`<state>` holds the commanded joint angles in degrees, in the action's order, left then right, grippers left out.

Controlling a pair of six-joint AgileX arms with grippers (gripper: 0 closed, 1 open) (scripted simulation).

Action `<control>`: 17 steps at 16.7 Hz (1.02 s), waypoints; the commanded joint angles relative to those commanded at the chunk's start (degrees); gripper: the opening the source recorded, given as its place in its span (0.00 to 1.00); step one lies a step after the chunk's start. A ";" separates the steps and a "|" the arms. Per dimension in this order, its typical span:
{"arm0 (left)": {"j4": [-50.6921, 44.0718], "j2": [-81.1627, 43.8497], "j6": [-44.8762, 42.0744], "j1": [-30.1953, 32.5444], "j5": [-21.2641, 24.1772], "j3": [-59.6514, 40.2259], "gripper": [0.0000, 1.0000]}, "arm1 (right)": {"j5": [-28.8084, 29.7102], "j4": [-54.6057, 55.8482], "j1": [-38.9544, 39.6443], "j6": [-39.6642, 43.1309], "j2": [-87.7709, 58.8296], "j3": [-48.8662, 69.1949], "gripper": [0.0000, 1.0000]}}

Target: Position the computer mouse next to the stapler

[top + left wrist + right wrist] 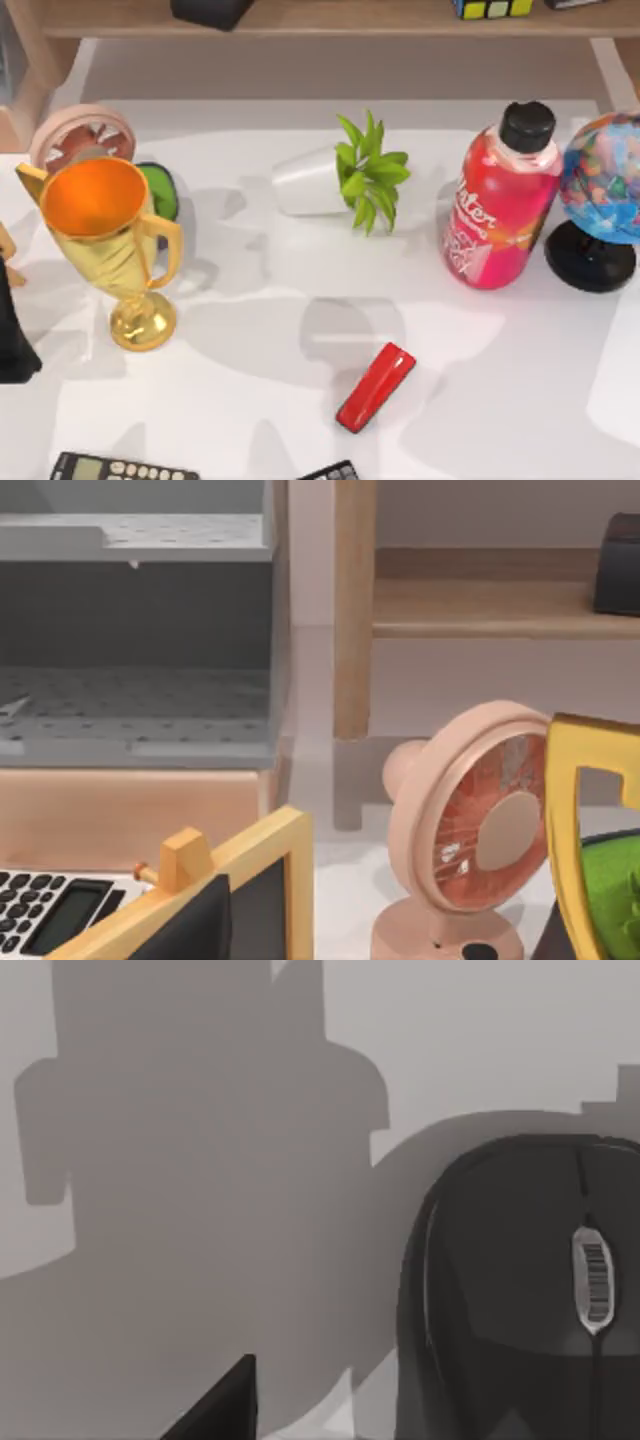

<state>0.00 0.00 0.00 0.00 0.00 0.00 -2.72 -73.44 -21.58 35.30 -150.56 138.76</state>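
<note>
Under the right wrist camera lies the matte black computer mouse (pixel 520 1290); end effector state unclear.

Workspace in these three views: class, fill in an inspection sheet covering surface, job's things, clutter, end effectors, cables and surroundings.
Surface: white table, shadowed in patches.
Job's things: red stapler lying diagonally near the front centre; dark computer mouse close in the right wrist view.
Clutter: gold trophy, pink fan, potted plant tipped over, pink bottle, globe, calculator.
End effectors: open or shut cannot be told.
Cables: nothing seen.
Surroundings: wooden shelf behind.
</note>
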 joint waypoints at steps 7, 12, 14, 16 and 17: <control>0.00 0.00 0.00 0.00 0.00 0.00 1.00 | 0.00 0.00 0.00 0.00 0.00 0.00 0.25; 0.00 0.00 0.00 0.00 0.00 0.00 1.00 | 0.00 0.00 0.00 0.00 0.00 0.00 0.00; 0.00 0.00 0.00 0.00 0.00 0.00 1.00 | 0.00 0.00 0.00 0.00 0.00 0.00 0.00; 0.00 0.00 0.00 0.00 0.00 0.00 1.00 | 0.00 0.00 0.00 0.00 0.00 0.00 0.00; 0.00 0.00 0.00 0.00 0.00 0.00 1.00 | 0.00 0.00 0.00 0.00 0.00 0.00 0.00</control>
<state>0.00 0.00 0.00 0.00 0.00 0.00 -2.72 -73.44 -21.58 35.30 -150.56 138.76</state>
